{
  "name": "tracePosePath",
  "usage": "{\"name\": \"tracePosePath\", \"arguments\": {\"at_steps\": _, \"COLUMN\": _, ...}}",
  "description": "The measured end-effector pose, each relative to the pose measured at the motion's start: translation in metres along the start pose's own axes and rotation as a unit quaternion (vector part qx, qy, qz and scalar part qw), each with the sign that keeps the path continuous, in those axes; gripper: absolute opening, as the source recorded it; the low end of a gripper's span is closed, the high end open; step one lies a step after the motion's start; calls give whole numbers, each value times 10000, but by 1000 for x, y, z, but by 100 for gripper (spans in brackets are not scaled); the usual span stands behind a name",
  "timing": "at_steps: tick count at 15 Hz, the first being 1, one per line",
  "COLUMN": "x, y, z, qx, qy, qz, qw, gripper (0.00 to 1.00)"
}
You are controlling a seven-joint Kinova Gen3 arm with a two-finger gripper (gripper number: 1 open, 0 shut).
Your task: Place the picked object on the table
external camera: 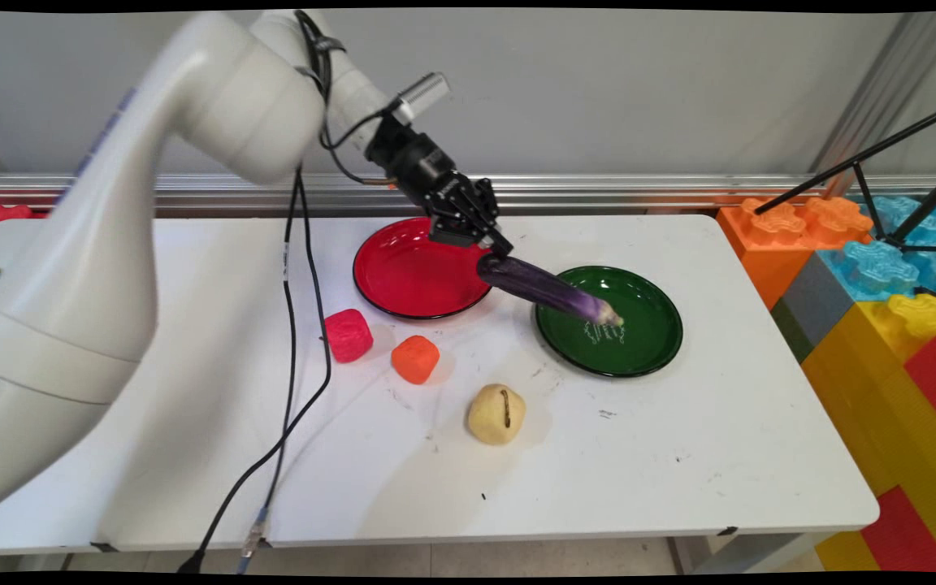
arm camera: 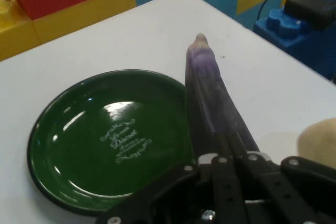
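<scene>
Tool (external camera: 491, 248) clamped on an eggplant's (external camera: 549, 290) blunt end, carrying it aslant above the bench (external camera: 679, 455), tip over the green plate (external camera: 647, 341). Red plate (external camera: 403, 276) sits just behind; red block (external camera: 348, 335), orange block (external camera: 415, 358) and potato (external camera: 496, 414) lie nearer.

White table (external camera: 679, 455) bears red plate (external camera: 403, 276), green plate (external camera: 639, 333), three toy foods.

Light: bright, even, from overhead.
Shadows: soft, faint beside the potato (external camera: 496, 414) on the counter (external camera: 679, 455).
Glare: highlights on green plate (arm camera: 68, 145).
Blur: hand view slightly soft.
</scene>
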Motion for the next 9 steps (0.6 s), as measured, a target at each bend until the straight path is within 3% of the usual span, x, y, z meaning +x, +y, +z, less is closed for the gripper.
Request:
{"name": "tracePosePath", "arguments": {"at_steps": 4, "x": 4, "y": 35, "z": -24, "qx": 33, "qy": 126, "qz": -379, "qw": 9992, "gripper": 0}}
{"name": "tracePosePath", "arguments": {"at_steps": 9, "x": -1, "y": 71, "z": -52, "qx": 41, "qy": 92, "qz": -716, "qw": 9974, "gripper": 0}}
